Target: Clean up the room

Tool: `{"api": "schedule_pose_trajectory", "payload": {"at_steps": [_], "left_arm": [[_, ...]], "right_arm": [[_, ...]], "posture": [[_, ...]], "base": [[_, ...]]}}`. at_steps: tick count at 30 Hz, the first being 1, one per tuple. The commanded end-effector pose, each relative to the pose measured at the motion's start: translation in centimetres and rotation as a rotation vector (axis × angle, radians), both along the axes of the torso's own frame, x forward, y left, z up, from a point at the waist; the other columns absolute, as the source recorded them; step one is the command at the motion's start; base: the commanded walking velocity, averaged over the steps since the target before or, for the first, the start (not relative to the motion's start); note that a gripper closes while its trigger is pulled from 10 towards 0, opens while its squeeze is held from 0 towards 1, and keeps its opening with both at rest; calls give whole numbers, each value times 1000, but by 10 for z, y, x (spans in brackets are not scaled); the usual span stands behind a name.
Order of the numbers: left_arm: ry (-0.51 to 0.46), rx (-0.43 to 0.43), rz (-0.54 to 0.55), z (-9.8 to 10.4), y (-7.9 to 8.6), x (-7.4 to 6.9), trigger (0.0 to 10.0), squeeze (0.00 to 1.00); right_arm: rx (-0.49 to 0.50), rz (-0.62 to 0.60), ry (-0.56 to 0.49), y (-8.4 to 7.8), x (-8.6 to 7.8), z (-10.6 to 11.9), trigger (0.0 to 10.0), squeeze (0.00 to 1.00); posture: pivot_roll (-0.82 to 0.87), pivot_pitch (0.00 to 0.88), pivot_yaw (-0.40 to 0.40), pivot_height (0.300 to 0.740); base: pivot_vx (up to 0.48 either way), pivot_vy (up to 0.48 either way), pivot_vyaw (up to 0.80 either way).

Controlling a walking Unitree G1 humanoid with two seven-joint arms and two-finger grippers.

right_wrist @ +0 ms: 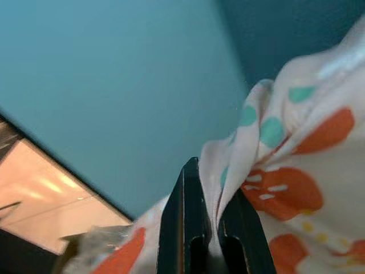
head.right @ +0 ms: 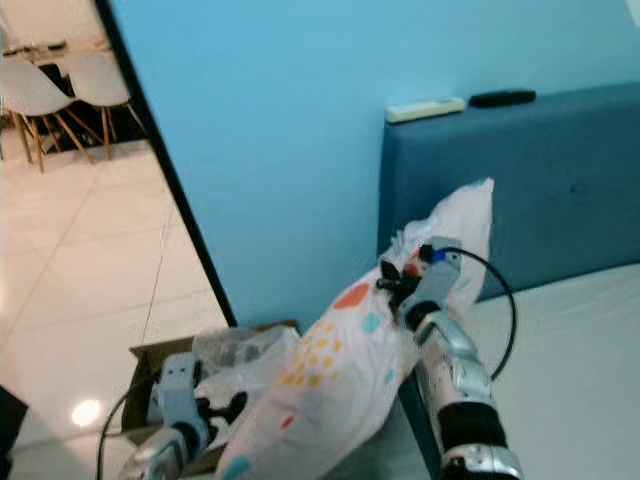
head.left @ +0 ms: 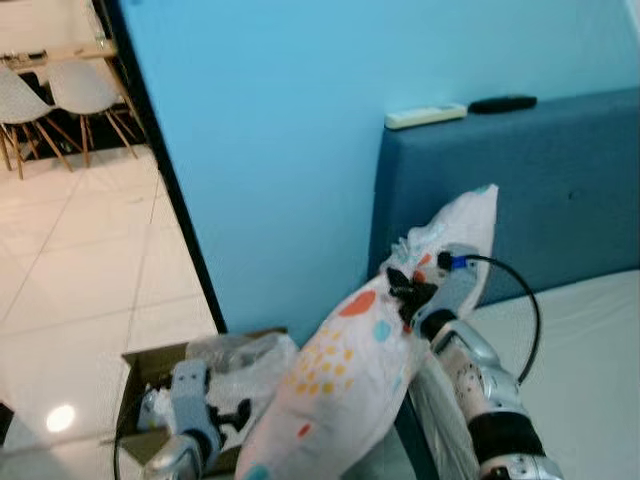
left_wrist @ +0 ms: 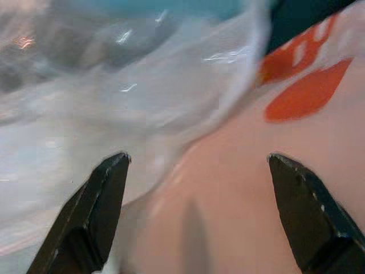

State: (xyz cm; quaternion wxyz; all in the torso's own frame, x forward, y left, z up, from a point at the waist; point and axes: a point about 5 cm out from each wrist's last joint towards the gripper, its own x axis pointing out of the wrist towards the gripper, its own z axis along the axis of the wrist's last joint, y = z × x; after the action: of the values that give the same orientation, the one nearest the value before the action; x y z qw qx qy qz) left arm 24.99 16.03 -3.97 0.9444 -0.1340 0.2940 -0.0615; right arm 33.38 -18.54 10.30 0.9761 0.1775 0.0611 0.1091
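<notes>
The right claw (head.left: 408, 292) pinched a fold of the spotted pillow (head.left: 350, 385) beside the bed (head.left: 590, 350), while the left claw (head.left: 225, 415) stood open against it

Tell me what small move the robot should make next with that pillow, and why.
Probably carry the pillow rightward over the mattress. The right tool is shut on its fabric and holds it above the mattress edge, near the headboard, while the left tool is open beside it.
</notes>
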Motion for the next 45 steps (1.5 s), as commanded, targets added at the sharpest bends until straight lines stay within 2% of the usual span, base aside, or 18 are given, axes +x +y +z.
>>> {"api": "schedule_pose_trajectory", "payload": {"at_steps": [1,12,22,25,33,36,42,43,44,45], "left_arm": [[20,11,12,-4,7,-5,10000,0],[23,22,14,-6,5,-8,10000,0],[25,26,20,-7,7,-10,10000,0],[27,28,18,-7,8,-11,10000,0],[30,31,42,-8,10,-12,10000,0],[29,23,41,-9,9,-14,10000,0],[31,21,27,-11,8,-17,10000,0],[32,25,13,-13,9,-22,10000,0],[32,25,13,-13,9,-22,10000,0],[31,29,0,-15,12,-27,10000,0]], "right_arm": [[17,18,-115,8,8,27,10000,0],[20,1,-128,9,10,31,10000,0],[29,-77,-130,2,11,31,10000,0],[32,-108,-127,-2,12,31,10000,0],[31,-108,-120,0,12,30,10000,0],[65,-106,-119,3,14,29,10000,0],[143,-133,-130,-1,23,34,10000,0],[206,-169,-136,-9,31,38,10000,0],[206,-169,-136,-9,31,38,10000,0],[247,-207,-132,-16,35,40,10000,0]], "posture": [[-108,0,34,724],[-107,0,30,724],[-103,0,25,724],[-103,0,25,724],[-102,0,19,724],[-101,0,19,724],[-80,8,18,724],[-67,27,20,724],[-67,27,20,724],[-48,56,22,724]], "base": [[262,-398,0],[277,-351,0],[0,0,0],[0,-341,0],[101,-345,0],[0,0,0],[0,0,0],[0,0,0],[0,0,0],[0,0,0]]}}
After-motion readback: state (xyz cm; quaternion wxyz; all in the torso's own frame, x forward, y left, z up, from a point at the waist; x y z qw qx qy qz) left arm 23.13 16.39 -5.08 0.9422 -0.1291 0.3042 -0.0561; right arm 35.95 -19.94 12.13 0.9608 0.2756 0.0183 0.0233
